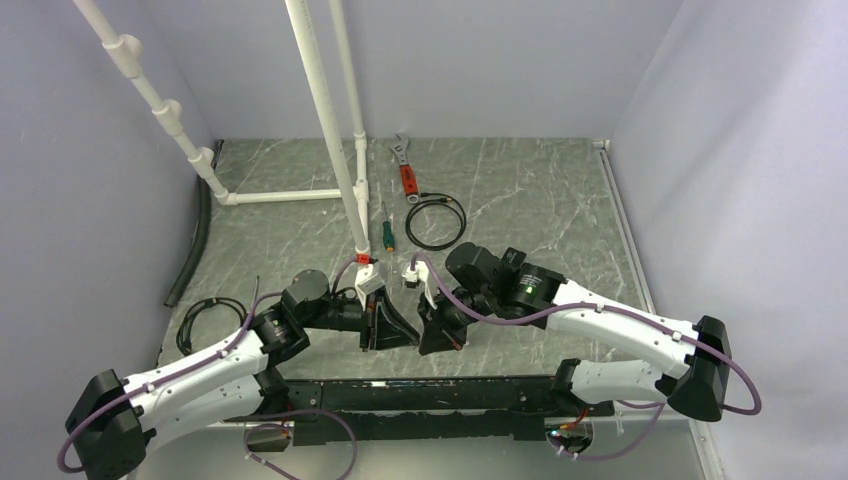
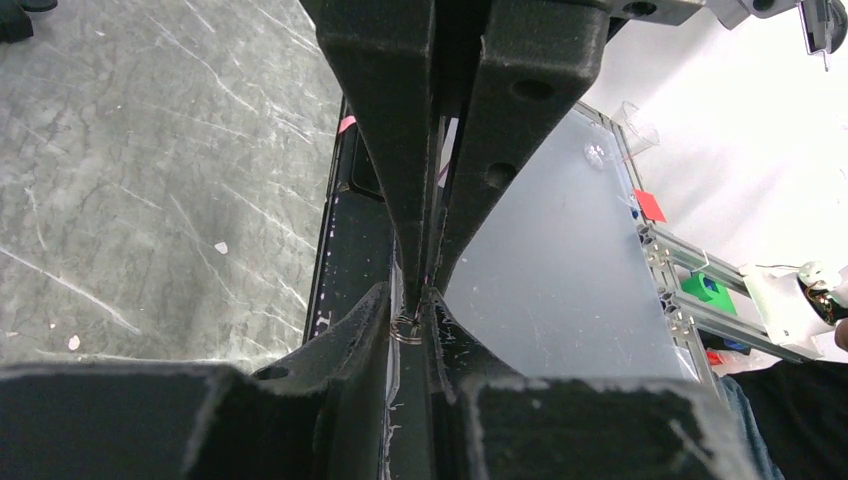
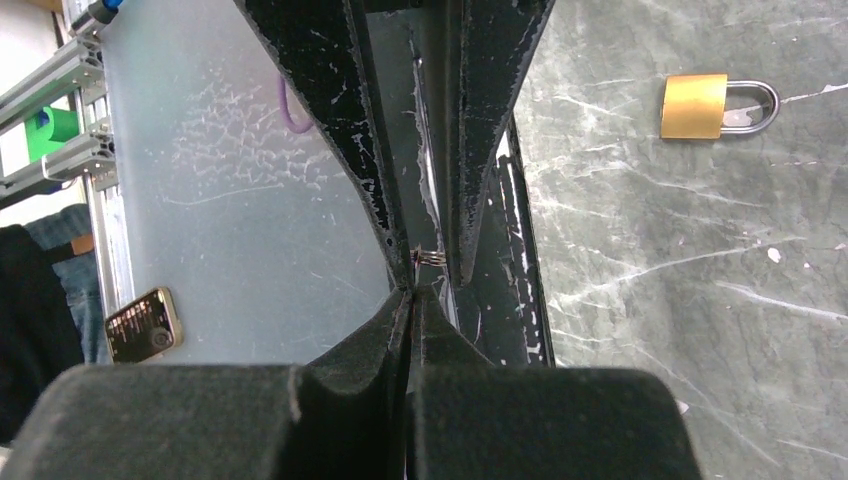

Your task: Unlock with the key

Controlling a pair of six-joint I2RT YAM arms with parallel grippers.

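My left gripper (image 1: 408,336) and right gripper (image 1: 428,338) meet tip to tip well above the table's near middle. In the left wrist view my left gripper (image 2: 408,322) is nearly closed on a small metal key ring (image 2: 407,330); the key's black head and blade are hidden between the black fingers. The right fingers (image 2: 400,170) come down onto the same spot. In the right wrist view my right gripper (image 3: 413,296) is pressed shut just below the ring (image 3: 430,258); what it pinches is hidden. A brass padlock (image 3: 712,106) lies flat on the table, apart from both grippers.
A green-handled screwdriver (image 1: 387,233), a red-handled wrench (image 1: 404,168) and a black cable loop (image 1: 436,220) lie at the back. A white pipe frame (image 1: 328,120) stands back left. A black cable (image 1: 205,320) lies left. A black rail (image 1: 420,395) runs along the near edge.
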